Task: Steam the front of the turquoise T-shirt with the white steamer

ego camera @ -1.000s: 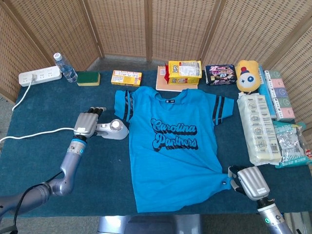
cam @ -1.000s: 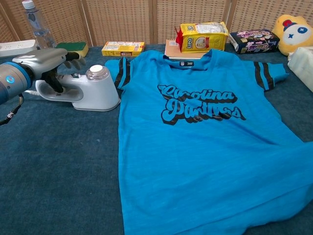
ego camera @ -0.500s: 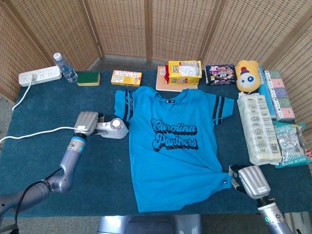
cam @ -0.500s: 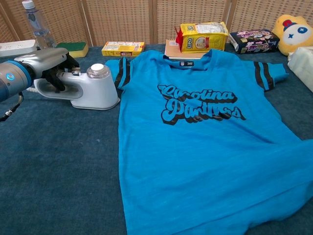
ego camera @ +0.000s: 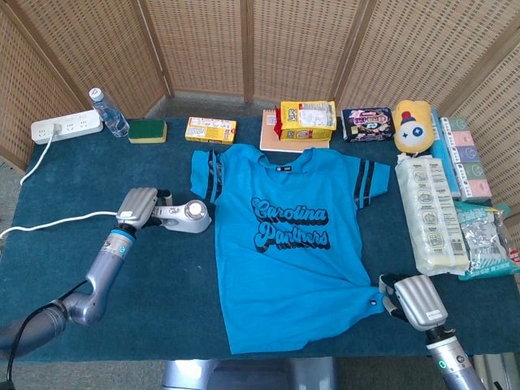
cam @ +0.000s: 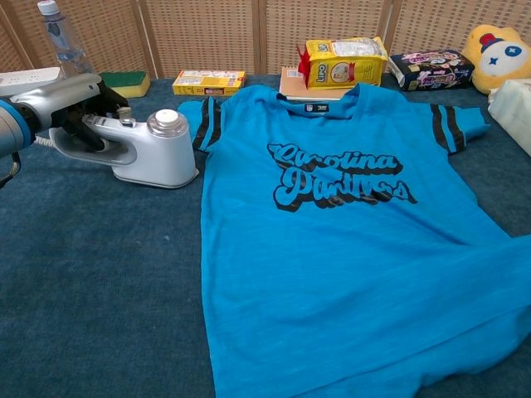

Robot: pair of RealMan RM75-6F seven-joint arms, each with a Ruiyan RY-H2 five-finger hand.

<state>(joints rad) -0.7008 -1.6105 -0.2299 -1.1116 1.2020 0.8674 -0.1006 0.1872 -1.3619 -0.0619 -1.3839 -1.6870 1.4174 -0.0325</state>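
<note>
- The turquoise T-shirt lies flat, front up, in the middle of the dark blue surface, its neck toward the top of the frame and its dark script print facing the camera.
- The white steamer sits left of centre, just beside the shirt's left-hand sleeve; in the chest view its round cap is close to the striped sleeve edge, and whether it touches the cloth cannot be told.
- The left hand is at the steamer's handle end, middle left of the head view; in the chest view its dark fingers are wrapped around the handle, clamped on it.
- A white cord runs from the steamer toward the left edge of the frame.
- The right hand rests at the lower right of the head view, against the shirt's bottom right corner, where the cloth is bunched; its fingers curl under the back of the hand, and whether they grip the hem cannot be told.
- Along the top edge of the surface stand a power strip, a water bottle, a green sponge, a yellow box and a yellow bag.
- At the right side lie a yellow plush toy and long wrapped packages.
</note>
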